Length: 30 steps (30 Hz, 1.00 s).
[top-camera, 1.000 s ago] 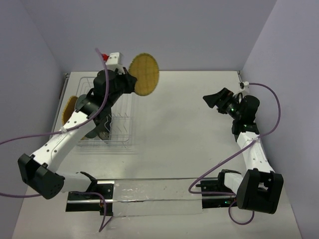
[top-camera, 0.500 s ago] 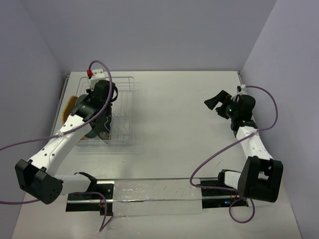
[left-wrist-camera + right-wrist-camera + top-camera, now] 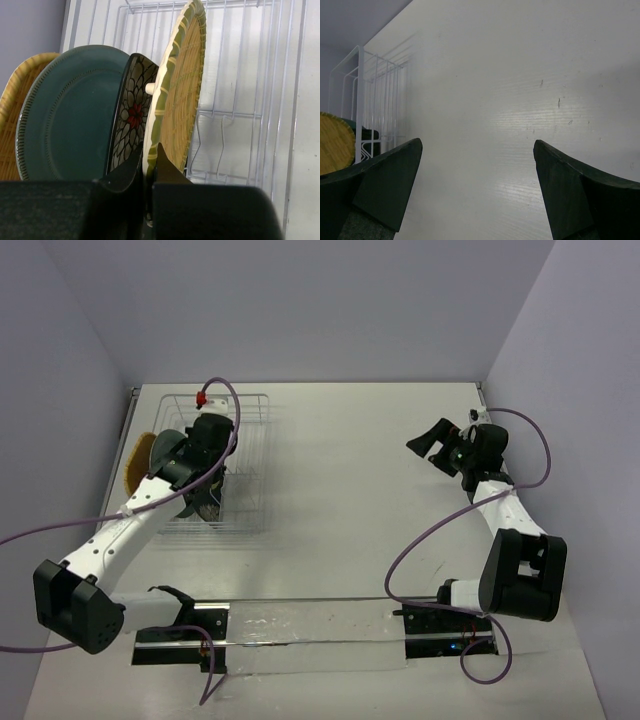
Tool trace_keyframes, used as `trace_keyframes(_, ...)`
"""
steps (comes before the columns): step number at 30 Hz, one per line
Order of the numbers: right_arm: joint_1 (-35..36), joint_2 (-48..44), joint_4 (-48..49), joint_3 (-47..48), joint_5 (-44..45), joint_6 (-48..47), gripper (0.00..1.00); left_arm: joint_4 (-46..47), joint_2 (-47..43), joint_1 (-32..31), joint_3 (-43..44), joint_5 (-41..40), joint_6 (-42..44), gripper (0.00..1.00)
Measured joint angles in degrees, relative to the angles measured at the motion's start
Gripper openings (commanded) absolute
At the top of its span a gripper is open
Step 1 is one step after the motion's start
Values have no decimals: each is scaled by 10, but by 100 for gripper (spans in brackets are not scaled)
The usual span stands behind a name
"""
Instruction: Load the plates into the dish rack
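The white wire dish rack (image 3: 250, 445) stands at the far left. In the left wrist view, the woven tan plate (image 3: 17, 115), the teal-grey plate (image 3: 65, 115) and the black floral plate (image 3: 131, 117) stand on edge in it, side by side. My left gripper (image 3: 150, 156) is shut on the rim of the small round yellow-tan plate (image 3: 182, 95). It holds this plate upright in the rack (image 3: 240, 115), right beside the black floral plate. From above, my left gripper (image 3: 203, 472) hides that plate. My right gripper (image 3: 425, 440) is open and empty over bare table at the right.
The right wrist view shows its open gripper (image 3: 477, 170), the rack (image 3: 380, 95) far left and a tan plate edge (image 3: 335, 142). The rack's right half holds only wires. Grey walls close in the table's back and sides.
My left gripper has brought the yellow-tan plate down from above the rack's far edge into the rack beside the black floral plate. The right arm shifted slightly, still open.
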Motion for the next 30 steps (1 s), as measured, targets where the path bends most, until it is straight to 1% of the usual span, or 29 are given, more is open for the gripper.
trace_keyframes(8, 0, 0, -1, 0, -2, -1, 100, 1, 1, 5, 14, 23, 10, 0)
trace_keyframes(17, 0, 9, -1, 1, -6, -1, 100, -2, 31, 5, 67, 44, -3, 0)
trace_keyframes(24, 0, 31, -1, 8, -14, 0, 100, -20, 47, 5, 67, 36, -29, 0)
trace_keyframes(30, 0, 40, -1, 9, -16, -1, 100, -21, 46, 6, 45, 32, -46, 0)
